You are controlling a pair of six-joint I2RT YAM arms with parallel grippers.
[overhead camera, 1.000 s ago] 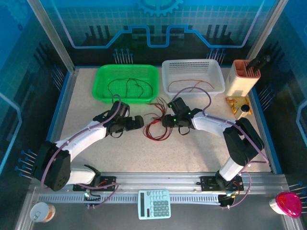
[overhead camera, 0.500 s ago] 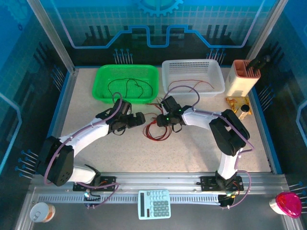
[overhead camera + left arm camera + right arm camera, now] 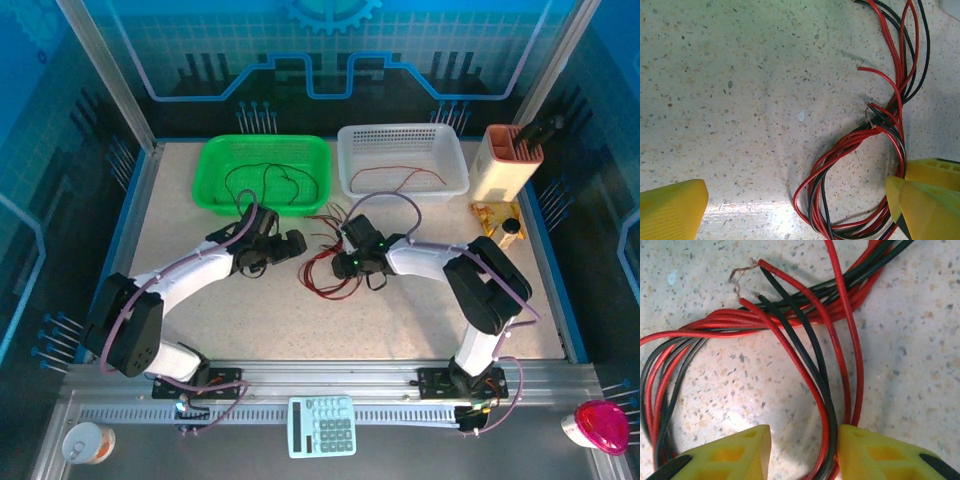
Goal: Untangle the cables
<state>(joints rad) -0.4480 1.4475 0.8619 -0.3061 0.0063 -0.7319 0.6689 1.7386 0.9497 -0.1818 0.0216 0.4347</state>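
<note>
Right wrist: right gripper [image 3: 804, 440] jaws have narrowed around several strands of the cables [image 3: 790, 315], gap left, not yet pinching. Left gripper [image 3: 797, 192] spread wide, moved nearer the bundle; a grasp looks imminent

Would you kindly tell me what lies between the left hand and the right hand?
The tangled red and black cables lie there, as the top view shows.

Bare table [image 3: 400, 325] nearside of the cables [image 3: 322, 272]; green basket [image 3: 213, 190], white basket [image 3: 346, 186] block beyond.
</note>
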